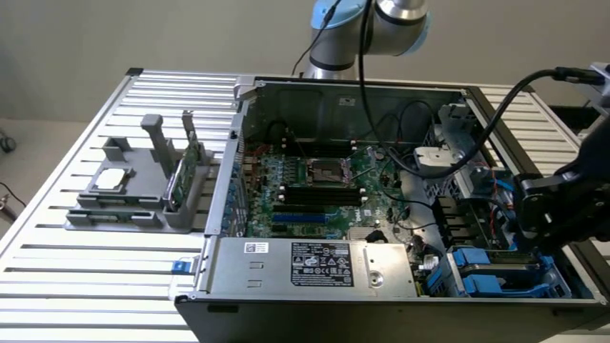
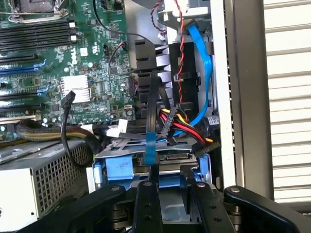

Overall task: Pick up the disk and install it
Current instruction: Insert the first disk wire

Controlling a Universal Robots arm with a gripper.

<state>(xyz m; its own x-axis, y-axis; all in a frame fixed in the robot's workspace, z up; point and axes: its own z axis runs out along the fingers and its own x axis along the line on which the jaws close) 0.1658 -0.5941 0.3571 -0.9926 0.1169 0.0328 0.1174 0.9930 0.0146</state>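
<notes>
Wrist view: the gripper [image 2: 170, 184] hangs just above the disk [image 2: 131, 170], its two black fingers [image 2: 148, 204] parted and most likely clamping something, with the drive's surface showing in the gap. The disk lies flat in its blue carrier, beside the power supply [image 2: 39, 179] and below a bundle of cables [image 2: 175, 124]. In the exterior view the gripper [image 1: 533, 214] sits over the computer case [image 1: 381, 318] at its near corner on the exterior view's right.

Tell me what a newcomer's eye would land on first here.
An open computer case sits on the slatted table, its green motherboard bare in the middle. At the exterior view's right, the black gripper hangs over the case's corner bay, right at the blue-framed disk there.
</notes>
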